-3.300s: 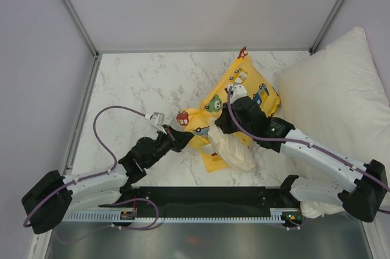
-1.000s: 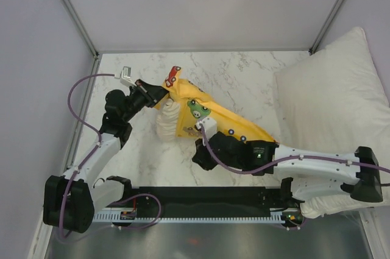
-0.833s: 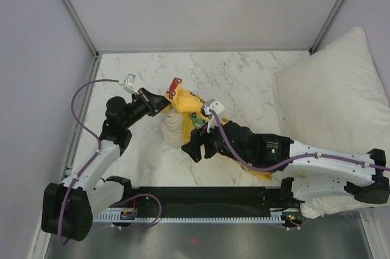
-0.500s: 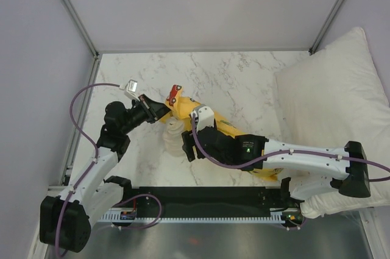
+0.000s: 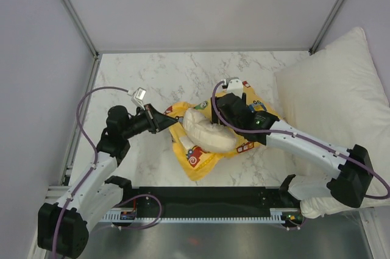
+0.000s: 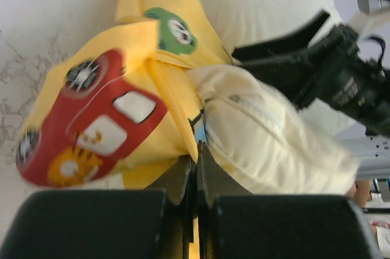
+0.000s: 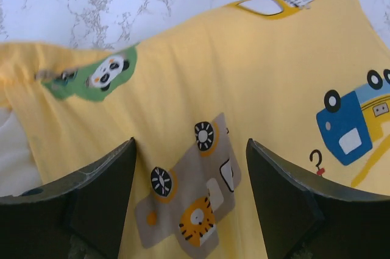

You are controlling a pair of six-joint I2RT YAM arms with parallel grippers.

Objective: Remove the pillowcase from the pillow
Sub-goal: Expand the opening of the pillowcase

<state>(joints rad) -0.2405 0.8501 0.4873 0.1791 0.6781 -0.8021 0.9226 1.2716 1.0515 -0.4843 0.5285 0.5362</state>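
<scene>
the marble table [image 5: 140, 76] fills my view, with the big white pillow [image 5: 335, 94] propped at its right edge, out of play. in the middle the pillowcase [image 5: 198, 158] lies spread and crumpled, and the pillow [image 5: 207, 132] lies across the top of it, most of its cream length showing. i judge the job mostly done. the pillow is nearly out, but from the left wrist view its near end [image 6: 262, 131] looks tucked against a fold of the yellow case [image 6: 146, 82], and i cannot tell whether it is fully free. what is left is pulling the two apart.

the left gripper [image 5: 166, 124] sits at the case's left edge with its jaws together, pinching yellow fabric at the tip [image 6: 196, 173]. the right gripper [image 5: 224, 108] hangs over the far right part of the case, just behind the pillow. its fingers [image 7: 91, 192] are spread wide, with only printed cloth beneath them and nothing held.

against half a second ago, the bundle has stayed in the middle of the table, but more of the pillow is uncovered. back then only a small bunch of pillow showed under the case. the right arm lay low across the bundle then and now sits farther back and to the right, and a second ago its jaws were closed on the case.
</scene>
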